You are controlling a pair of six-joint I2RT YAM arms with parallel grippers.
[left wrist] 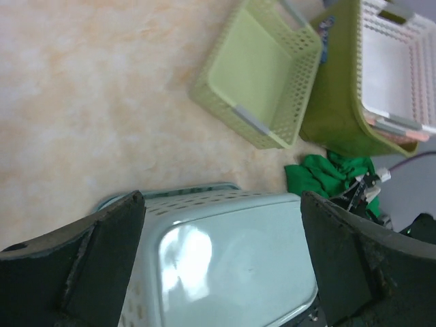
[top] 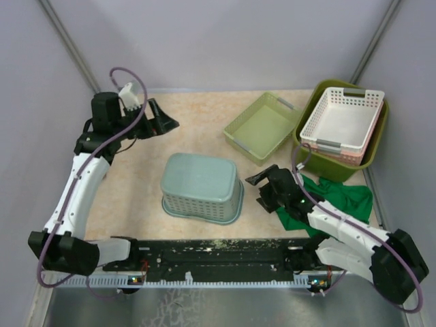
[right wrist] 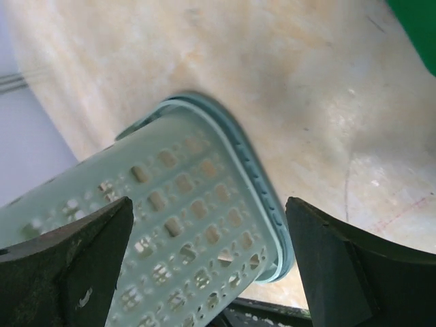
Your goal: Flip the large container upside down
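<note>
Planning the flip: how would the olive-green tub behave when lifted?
The olive-green tub looks like rigid plastic, so probably stiff. The white basket nested inside likely adds weight and may slide out when tipped.

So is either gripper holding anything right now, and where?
Nothing held. Left gripper and right gripper both open; upturned teal basket stands free.

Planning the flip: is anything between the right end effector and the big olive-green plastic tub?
A crumpled green cloth lies on the table between the open right end effector and the near wall of the olive-green plastic tub. A white perforated plastic basket sits nested inside the tub.
</note>
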